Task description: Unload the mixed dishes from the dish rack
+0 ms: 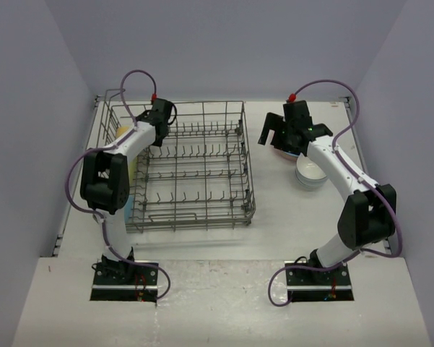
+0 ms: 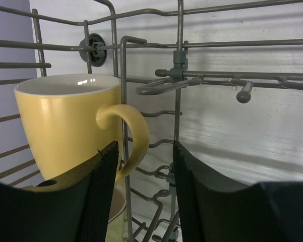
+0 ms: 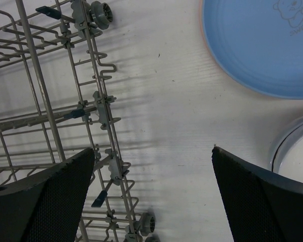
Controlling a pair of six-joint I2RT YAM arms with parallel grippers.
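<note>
The grey wire dish rack [image 1: 195, 170] stands left of centre. A yellow mug [image 2: 65, 121] sits upright in its far left corner, handle [image 2: 133, 136] turned toward my left gripper [image 2: 146, 196]. That gripper is half open and closing, its left finger [image 2: 98, 201] against the mug's side, and the handle's lower curve lies just ahead of the gap. From above, the left arm covers most of the mug [image 1: 121, 134]. A light-blue piece [image 1: 130, 204] shows lower in the rack. My right gripper [image 3: 154, 196] is open and empty over bare table, between the rack and a blue plate [image 3: 262, 45].
The blue plate lies on an orange-rimmed one, and the stack [image 1: 283, 152] sits right of the rack. White bowls [image 1: 310, 175] stand just nearer; one rim shows in the right wrist view [image 3: 297, 151]. Rack tines and wheels [image 3: 98, 12] border the right gripper's left side.
</note>
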